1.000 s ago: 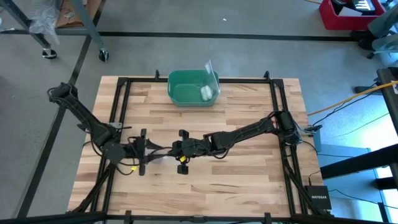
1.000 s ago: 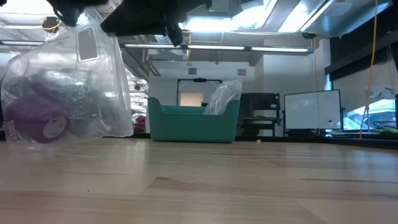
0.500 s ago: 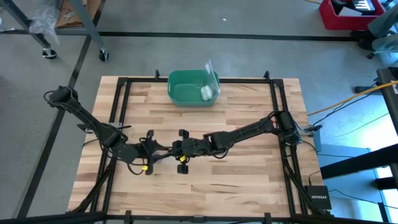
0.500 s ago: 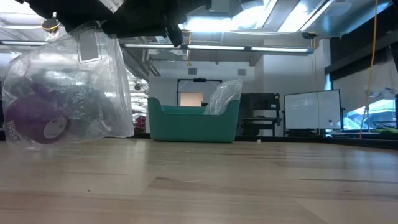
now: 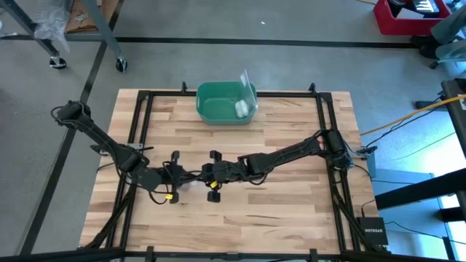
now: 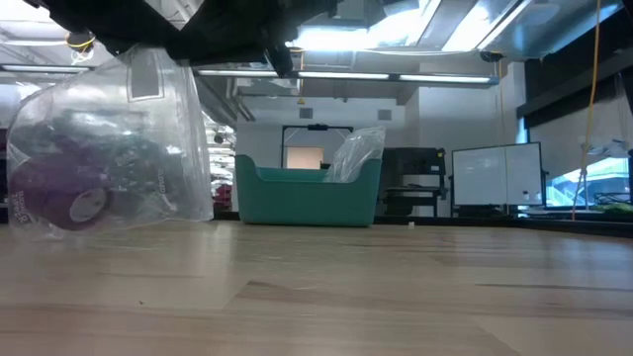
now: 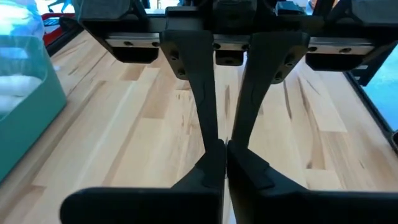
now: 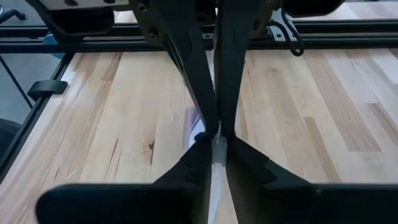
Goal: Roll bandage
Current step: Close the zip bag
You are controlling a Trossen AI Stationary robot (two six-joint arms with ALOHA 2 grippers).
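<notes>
- The high view is evenly bright, and the arms throw only weak shadows on the bench (image 5: 291, 196).
- In the low view, ceiling lights (image 6: 326, 38) glare from behind, so the arms above look almost black.
- The clear bag (image 6: 119, 148) close to the lens is soft and shows white reflections.
- In both wrist views the near dark fingers are blurred.

My 2 tools meet low over the worktop (image 5: 291, 204) near its middle, my left tool (image 5: 183, 177) and my right tool (image 5: 206, 175) almost touching, with the clear plastic bag (image 6: 119, 148) hanging between them, so nothing passes there. The green bin (image 5: 226, 102) blocks the far edge. The worktop's right half and near strip lie open.
</notes>
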